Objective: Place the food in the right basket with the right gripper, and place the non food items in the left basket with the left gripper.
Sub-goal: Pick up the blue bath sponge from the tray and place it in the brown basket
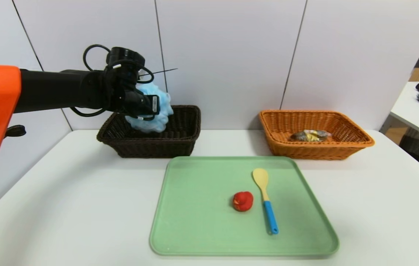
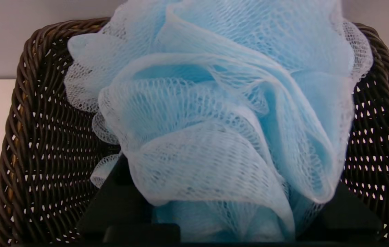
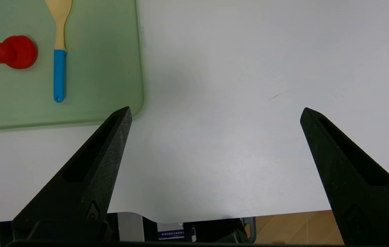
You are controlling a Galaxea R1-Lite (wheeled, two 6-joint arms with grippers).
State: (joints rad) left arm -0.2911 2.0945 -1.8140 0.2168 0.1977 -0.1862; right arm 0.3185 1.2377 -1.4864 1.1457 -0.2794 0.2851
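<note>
The white counter [image 1: 83, 207] carries everything here. On it lies the green tray [image 1: 202, 221], in the middle, in front of the two baskets. The orange basket [image 1: 316, 148] stands behind the tray on the right. The dark brown basket [image 1: 154, 147] stands behind it on the left.

The right pincer [image 3: 216, 115] is over the near part of the counter, right of the tray, its two sides spread wide with nothing between them. The left pincer [image 1: 151, 111] is at the dark brown basket, over its opening; its sides are parted, with the bath puff between them.

The light blue bath puff [image 1: 150, 123] is partly down inside the dark brown basket, its top rising above the rim. Whether it touches the bottom, I cannot tell. The spoon [image 1: 264, 195], pale with a blue handle, lies on the tray, right of centre. A shiny brown and gold packet [image 1: 310, 136] lies inside the orange basket. Smallest is the red toy [image 1: 243, 201], on the tray just left of the spoon.
</note>
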